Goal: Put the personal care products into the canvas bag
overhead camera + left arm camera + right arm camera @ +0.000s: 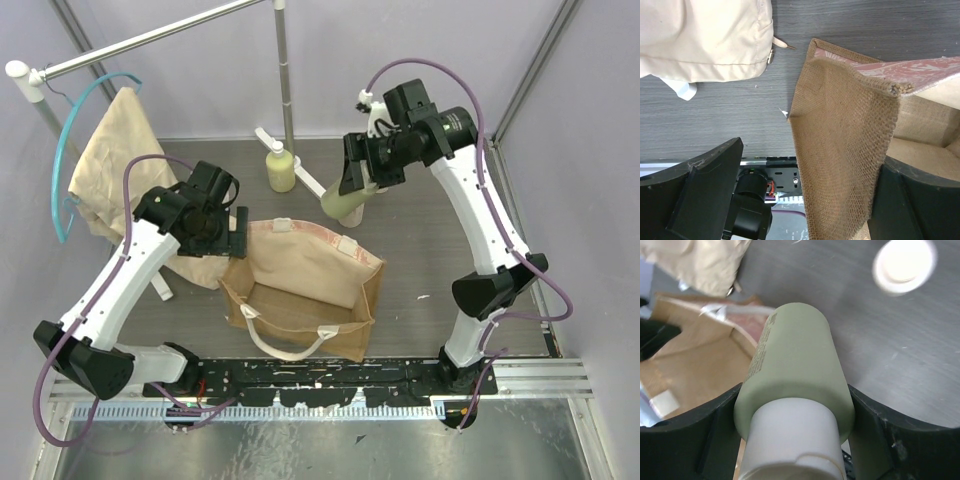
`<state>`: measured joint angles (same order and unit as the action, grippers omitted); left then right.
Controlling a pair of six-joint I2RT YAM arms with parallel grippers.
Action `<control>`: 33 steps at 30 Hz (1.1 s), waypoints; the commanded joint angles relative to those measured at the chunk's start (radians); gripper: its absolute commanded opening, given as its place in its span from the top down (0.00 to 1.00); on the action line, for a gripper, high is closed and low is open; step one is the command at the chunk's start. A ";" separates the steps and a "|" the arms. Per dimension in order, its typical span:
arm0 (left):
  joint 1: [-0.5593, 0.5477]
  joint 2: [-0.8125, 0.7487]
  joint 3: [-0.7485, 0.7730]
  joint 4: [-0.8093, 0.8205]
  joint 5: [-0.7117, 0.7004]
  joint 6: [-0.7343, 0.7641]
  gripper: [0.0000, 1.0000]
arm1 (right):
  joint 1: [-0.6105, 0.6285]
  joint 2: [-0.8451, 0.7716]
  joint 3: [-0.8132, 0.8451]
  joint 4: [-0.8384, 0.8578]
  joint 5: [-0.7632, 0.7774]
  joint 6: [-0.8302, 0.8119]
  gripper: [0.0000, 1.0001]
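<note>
**A:** Where is the olive-green bottle [795,355]?

**B:** It's in the right gripper [795,432], off the table [450,250]. From above it hangs just beyond the far rim of the canvas bag [300,335], towards the bag's far right corner.

**A:** Which way does it point?

**B:** Its cream cap [790,450] sits at the wrist end. Its flat base faces away from the wrist, down towards the table. From above, the long axis is tilted, with the base end towards the bag.

**A:** How is it held?

**B:** One finger presses each side of the body just below the cap, so the jaws are pinching the bottle.

**A:** Is the base over the bag's opening?

**B:** I can't tell. In the wrist view the base overlaps the pinkish rim, but from above it looks just outside.

**A:** What about the left gripper [238,232]?

**B:** It's at the bag's left wall with the jaws spread. One finger [705,195] is outside and clear of the cloth. The other [912,200] is inside the bag, with the woven wall [840,150] between them.

**A:** And the other products?

**B:** A yellow-green pump bottle [281,166] stands upright on the table beyond the bag, beside the metal pole [286,80]. Another pale, white-topped container stands partly behind the held bottle.

**A:** Anything else?

**B:** A beige cloth [110,160] hangs on a blue hanger [65,150] at the far left.
</note>
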<state>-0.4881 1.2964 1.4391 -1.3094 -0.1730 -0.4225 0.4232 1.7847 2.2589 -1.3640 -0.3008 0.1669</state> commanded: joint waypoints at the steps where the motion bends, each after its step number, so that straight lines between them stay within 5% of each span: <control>1: -0.003 0.014 0.006 0.023 -0.015 0.015 0.02 | 0.059 -0.128 0.005 0.074 -0.226 -0.011 0.99; 11: -0.004 0.012 0.002 0.040 -0.002 0.042 0.02 | 0.203 -0.208 -0.130 0.095 -0.208 0.033 0.99; 33: -0.003 0.014 -0.005 0.059 -0.021 0.036 0.02 | 0.522 -0.137 -0.587 0.120 0.173 0.147 0.99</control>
<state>-0.4885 1.3148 1.4391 -1.2766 -0.1856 -0.3843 0.9047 1.6680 1.6966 -1.3193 -0.1959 0.2691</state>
